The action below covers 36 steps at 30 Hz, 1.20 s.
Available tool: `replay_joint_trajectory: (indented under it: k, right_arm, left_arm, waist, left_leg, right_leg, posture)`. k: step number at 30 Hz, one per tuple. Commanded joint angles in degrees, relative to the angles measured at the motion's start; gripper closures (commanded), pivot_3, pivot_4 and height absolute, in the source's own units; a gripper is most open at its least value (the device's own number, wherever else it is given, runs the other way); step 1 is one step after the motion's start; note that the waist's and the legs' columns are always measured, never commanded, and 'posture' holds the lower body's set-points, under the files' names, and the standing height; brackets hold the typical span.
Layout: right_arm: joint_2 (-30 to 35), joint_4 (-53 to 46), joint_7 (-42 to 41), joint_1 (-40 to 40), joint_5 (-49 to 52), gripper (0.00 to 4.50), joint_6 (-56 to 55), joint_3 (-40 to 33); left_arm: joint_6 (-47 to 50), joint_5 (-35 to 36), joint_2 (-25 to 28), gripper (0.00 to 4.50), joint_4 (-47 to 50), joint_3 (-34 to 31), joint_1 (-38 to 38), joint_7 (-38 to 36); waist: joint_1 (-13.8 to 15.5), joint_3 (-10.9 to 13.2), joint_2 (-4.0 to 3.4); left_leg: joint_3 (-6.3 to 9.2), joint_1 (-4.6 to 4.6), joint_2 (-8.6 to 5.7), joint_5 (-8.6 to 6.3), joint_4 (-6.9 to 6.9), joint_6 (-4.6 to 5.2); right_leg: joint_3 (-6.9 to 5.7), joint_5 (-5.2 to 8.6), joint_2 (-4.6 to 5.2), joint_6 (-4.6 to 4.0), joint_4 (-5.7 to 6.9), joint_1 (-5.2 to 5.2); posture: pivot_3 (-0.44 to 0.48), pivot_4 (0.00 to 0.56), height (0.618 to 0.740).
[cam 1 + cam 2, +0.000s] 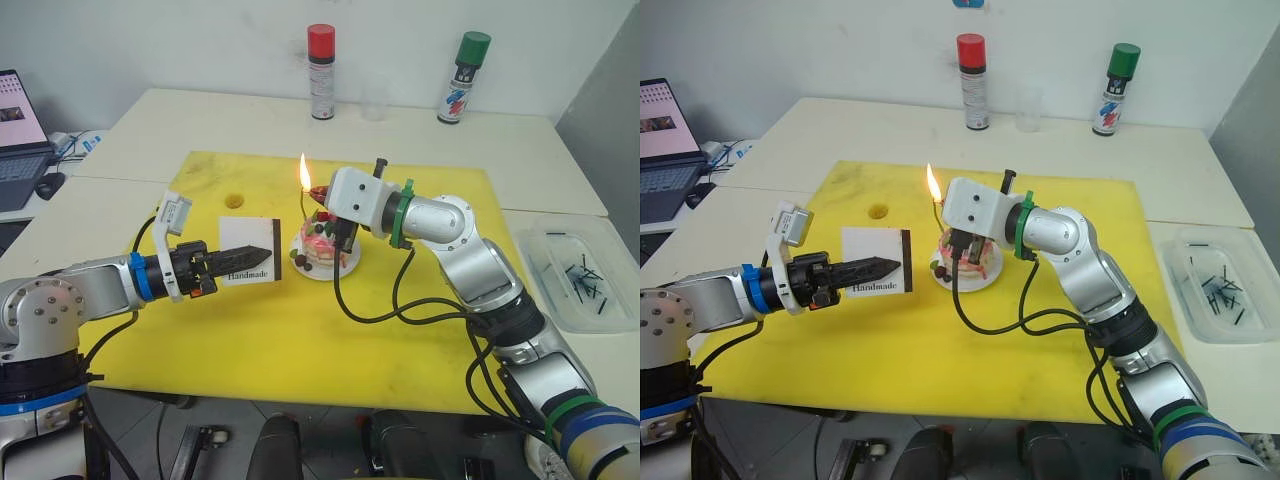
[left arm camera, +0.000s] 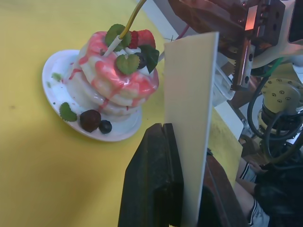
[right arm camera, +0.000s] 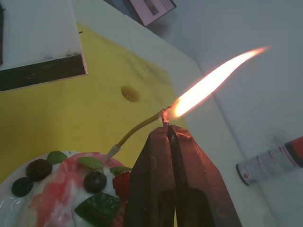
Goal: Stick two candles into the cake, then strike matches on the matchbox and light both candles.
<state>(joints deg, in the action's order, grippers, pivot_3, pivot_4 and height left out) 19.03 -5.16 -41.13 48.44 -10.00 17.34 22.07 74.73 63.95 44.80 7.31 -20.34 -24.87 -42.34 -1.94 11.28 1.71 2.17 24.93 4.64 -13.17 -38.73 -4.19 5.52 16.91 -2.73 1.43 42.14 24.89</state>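
The pink-and-white cake (image 1: 322,248) sits on its white plate (image 2: 54,78) in the middle of the yellow mat (image 1: 300,335). One thin candle (image 3: 137,128) stands bent in the cake's top, and a flame (image 1: 304,174) burns at its tip. My right gripper (image 3: 168,128) is shut on a match, whose burning end touches the candle tip just above the cake. To the cake's left, my left gripper (image 1: 266,250) is shut on the white matchbox (image 1: 243,240), holding it upright on edge above the mat, with the dark strip facing the cake.
Behind the mat stand a red-capped spray can (image 1: 321,72), a clear cup (image 1: 375,100) and a green-capped can (image 1: 464,78). A clear plastic box (image 1: 585,275) with several dark matches lies at the right. An open laptop (image 1: 20,140) is at the far left.
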Motion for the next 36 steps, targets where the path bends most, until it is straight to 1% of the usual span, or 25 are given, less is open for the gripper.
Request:
replay_joint_trajectory:
  k: [1,3,9,12,15,18,23,26,28,32,36]
  right_arm:
    - [0.0,-1.5,0.1,0.4,0.0,4.48,-1.1,-1.0]
    - [0.0,-1.9,0.0,0.5,0.3,4.48,-1.1,-1.3]
    - [2.6,-6.1,0.8,3.8,3.4,4.48,3.0,-9.4]
    - [3.5,-7.1,1.5,4.2,4.1,4.48,4.8,-11.5]
    - [6.2,-8.6,3.9,3.1,5.0,4.48,9.8,-18.3]
    - [10.3,-10.1,5.2,-0.8,5.9,4.48,15.2,-24.6]
    - [18.1,-12.3,7.6,-11.3,6.4,4.48,22.3,-36.8]
    - [20.9,-12.5,9.2,-18.0,7.1,4.48,25.7,-44.1]
    - [21.4,-11.9,10.3,-21.7,7.9,4.48,27.8,-47.9]
    - [21.0,-9.6,11.3,-26.3,10.1,4.48,33.1,-51.3]
    - [21.1,-3.8,12.3,-28.4,11.6,4.48,36.8,-51.1]
  left_arm:
    - [-0.2,1.2,0.2,4.50,1.7,-0.1,-1.2,-0.1]
    - [-0.2,1.3,0.2,4.50,1.6,0.0,-1.3,0.0]
    - [-0.1,1.7,-0.8,4.50,1.9,1.7,-0.9,-0.3]
    - [-0.1,1.9,-1.2,4.50,2.0,2.1,-0.8,-0.3]
    - [-0.1,2.1,-2.0,4.50,2.1,2.9,-0.7,-0.4]
    - [0.0,2.7,-2.3,4.50,2.5,3.1,-0.2,-0.4]
    - [0.0,3.4,-2.8,4.50,3.3,3.0,1.7,-0.3]
    - [-0.4,3.4,-3.3,4.50,3.6,3.2,3.1,-0.2]
    - [-0.7,3.5,-3.8,4.50,4.1,3.4,3.9,0.1]
    - [-1.2,3.5,-4.7,4.50,4.5,3.6,4.8,0.6]
    - [-1.5,3.5,-5.8,4.50,5.0,3.5,5.6,1.1]
  waist:
    - [0.0,0.0,0.00]
    - [0.0,0.0,0.00]
    - [0.1,0.0,0.00]
    - [0.1,0.0,0.01]
    - [0.0,0.0,0.00]
    - [0.4,0.0,0.01]
    - [0.3,0.0,0.00]
    - [0.1,0.0,-0.05]
    - [-0.2,0.0,-0.05]
    - [-1.0,0.0,-0.05]
    - [-1.4,0.0,-0.05]
  left_leg:
    - [0.00,0.00,0.00,0.00,0.00,0.00]
    - [0.00,0.00,0.00,0.00,0.00,0.00]
    - [0.00,0.02,-0.01,0.00,0.00,0.00]
    - [0.00,0.01,-0.01,0.00,0.00,0.00]
    - [0.00,0.01,0.00,0.00,0.02,0.00]
    - [0.00,0.06,-0.02,0.00,0.02,0.00]
    - [-0.14,0.08,-0.07,-0.01,0.05,0.00]
    - [-0.17,0.07,-0.06,-0.01,0.12,0.00]
    - [-0.18,0.03,-0.05,-0.01,0.17,0.00]
    - [-0.25,-0.06,-0.06,0.00,0.28,0.01]
    - [-0.30,-0.11,-0.06,0.01,0.22,0.01]
  right_leg:
    - [0.00,0.00,0.00,0.00,0.00,0.00]
    - [0.00,0.00,0.00,0.00,0.00,0.00]
    - [0.00,0.00,0.00,0.00,-0.01,0.00]
    - [0.00,0.00,0.00,0.01,-0.01,-0.01]
    - [0.01,0.00,0.00,0.00,-0.01,0.02]
    - [0.00,0.00,0.01,0.00,-0.05,0.01]
    - [0.12,0.00,0.07,0.00,-0.13,0.04]
    - [0.14,0.02,0.06,-0.02,-0.10,0.10]
    - [0.16,0.03,0.04,-0.04,-0.10,0.10]
    - [0.23,0.01,0.04,0.00,-0.08,0.09]
    - [0.30,-0.06,0.04,0.11,-0.07,0.05]
  posture:
    - [0.000,0.150,0.684]
    - [0.000,0.150,0.684]
    - [0.000,0.150,0.684]
    - [0.000,0.150,0.684]
    - [0.000,0.150,0.684]
    - [0.000,0.150,0.684]
    - [0.000,0.150,0.684]
    - [0.000,0.150,0.684]
    - [0.000,0.150,0.684]
    - [0.000,0.150,0.684]
    - [0.000,0.150,0.684]
